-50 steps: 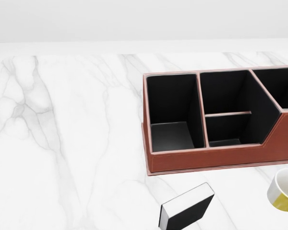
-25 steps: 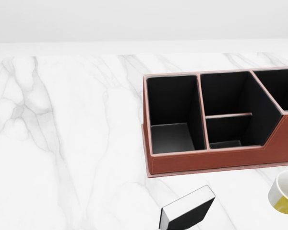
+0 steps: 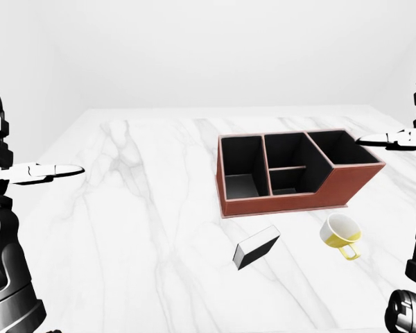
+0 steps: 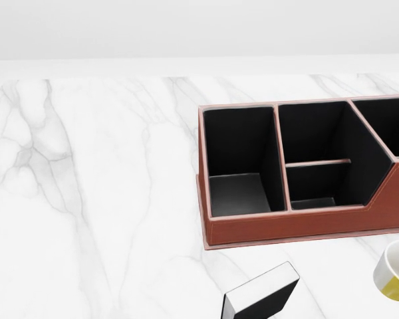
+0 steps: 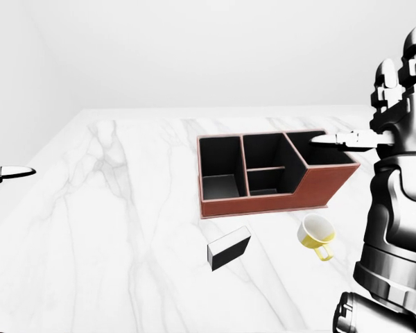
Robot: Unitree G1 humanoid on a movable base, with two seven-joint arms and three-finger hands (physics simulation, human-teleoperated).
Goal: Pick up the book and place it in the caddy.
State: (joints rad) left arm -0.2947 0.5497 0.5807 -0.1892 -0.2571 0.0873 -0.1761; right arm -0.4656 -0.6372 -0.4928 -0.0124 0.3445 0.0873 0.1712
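Reaching from raised, spread-fingered left hand (image 3: 38,172) and right hand (image 5: 395,94), well apart from the black upright book (image 3: 256,247), risks knocking yellow-white ceramic cup (image 3: 341,234) beside brown leather caddy (image 3: 347,186).

Setting: a bare simulated room, most like a home or office desk corner. I stand at a broad white marble counter (image 3: 145,208) veined in grey, which fills the near and middle ground; far off, plain white walls (image 3: 215,55) meet it with no window, shelf or fixture to mark a trade. The furnishings are domestic and desk-like: a brown leather-look caddy (image 3: 296,173) with black-lined compartments on the right, a yellow-and-white mug (image 3: 342,234) standing upright near it, and a small black-covered book (image 3: 255,248) standing on its edge on the marble, nearer and to the left of the mug.
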